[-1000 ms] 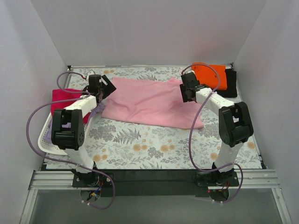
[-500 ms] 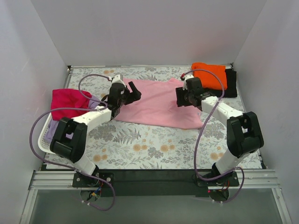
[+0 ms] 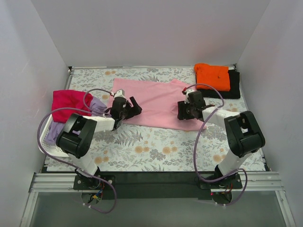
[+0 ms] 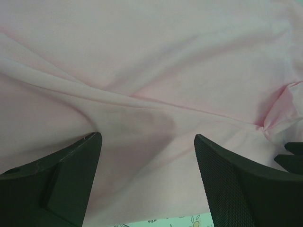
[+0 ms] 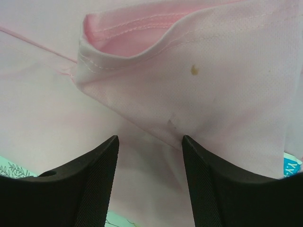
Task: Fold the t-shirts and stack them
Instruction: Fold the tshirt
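Note:
The light pink t-shirt (image 3: 154,101) lies spread across the middle of the table. My left gripper (image 3: 131,108) is open, low over the shirt's near-left edge; the left wrist view shows pink cloth (image 4: 156,85) between the spread jaws. My right gripper (image 3: 182,109) is open over the near-right edge; the right wrist view shows a folded sleeve hem (image 5: 189,71) just ahead of the jaws. An orange t-shirt (image 3: 212,76) lies folded on a black one (image 3: 235,87) at the far right. A magenta-red t-shirt (image 3: 68,101) and a lavender one (image 3: 97,106) lie in the basket.
A white plastic laundry basket (image 3: 47,139) stands at the left edge of the table. The floral tablecloth (image 3: 156,149) shows in front of the pink shirt. White walls close in the table on three sides.
Both arms have moved toward the near edge of the pink shirt and lowered onto it. The shirt's near edge is about where it was, and the cloth looks as wide as before.

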Available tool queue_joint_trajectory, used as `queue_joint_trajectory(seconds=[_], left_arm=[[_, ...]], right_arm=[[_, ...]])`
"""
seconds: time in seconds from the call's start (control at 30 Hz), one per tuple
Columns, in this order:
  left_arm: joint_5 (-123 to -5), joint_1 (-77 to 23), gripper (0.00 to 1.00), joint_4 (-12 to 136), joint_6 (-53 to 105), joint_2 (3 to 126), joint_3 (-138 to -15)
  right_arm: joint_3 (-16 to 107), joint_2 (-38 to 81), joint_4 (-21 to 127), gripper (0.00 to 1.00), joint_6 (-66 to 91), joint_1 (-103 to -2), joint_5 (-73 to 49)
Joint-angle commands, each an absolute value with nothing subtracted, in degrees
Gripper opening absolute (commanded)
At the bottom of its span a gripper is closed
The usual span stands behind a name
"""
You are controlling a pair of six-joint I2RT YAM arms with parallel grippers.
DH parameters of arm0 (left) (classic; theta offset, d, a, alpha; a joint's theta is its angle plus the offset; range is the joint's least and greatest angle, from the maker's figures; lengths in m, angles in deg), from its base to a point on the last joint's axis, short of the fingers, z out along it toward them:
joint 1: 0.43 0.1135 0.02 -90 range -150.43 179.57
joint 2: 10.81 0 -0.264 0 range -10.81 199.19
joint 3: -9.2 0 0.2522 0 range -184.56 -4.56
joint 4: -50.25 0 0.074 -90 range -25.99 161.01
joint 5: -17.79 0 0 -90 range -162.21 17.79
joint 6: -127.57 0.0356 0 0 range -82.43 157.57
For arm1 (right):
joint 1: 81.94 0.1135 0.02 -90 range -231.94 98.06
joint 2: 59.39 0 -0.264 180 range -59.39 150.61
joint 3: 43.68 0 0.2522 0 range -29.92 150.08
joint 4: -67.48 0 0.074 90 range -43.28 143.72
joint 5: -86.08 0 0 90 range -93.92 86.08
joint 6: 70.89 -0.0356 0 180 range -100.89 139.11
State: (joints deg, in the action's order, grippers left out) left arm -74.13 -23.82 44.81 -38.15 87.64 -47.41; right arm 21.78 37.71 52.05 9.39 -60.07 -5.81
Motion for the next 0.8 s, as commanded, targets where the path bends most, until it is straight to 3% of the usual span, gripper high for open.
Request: queue_joint_trajectory(seconds=[0.0, 0.63, 0.77], left_arm=[[-73.36, -23.98, 0.73, 46.16, -39.68, 86.48, -43.68], [-74.41, -27.93, 0.77, 54.33, -46.27, 67.59, -26.45], [-73.63, -28.55, 0.77, 60.74, -46.88, 60.40, -24.78]], right_arm=[[15.97, 36.25, 49.24, 0.51, 7.42, -59.18, -7.52], [0.41, 18.76, 40.36, 0.63, 4.79, -58.38, -24.56], [1.54, 11.91, 35.36, 0.66, 5.40, -58.47, -20.65]])
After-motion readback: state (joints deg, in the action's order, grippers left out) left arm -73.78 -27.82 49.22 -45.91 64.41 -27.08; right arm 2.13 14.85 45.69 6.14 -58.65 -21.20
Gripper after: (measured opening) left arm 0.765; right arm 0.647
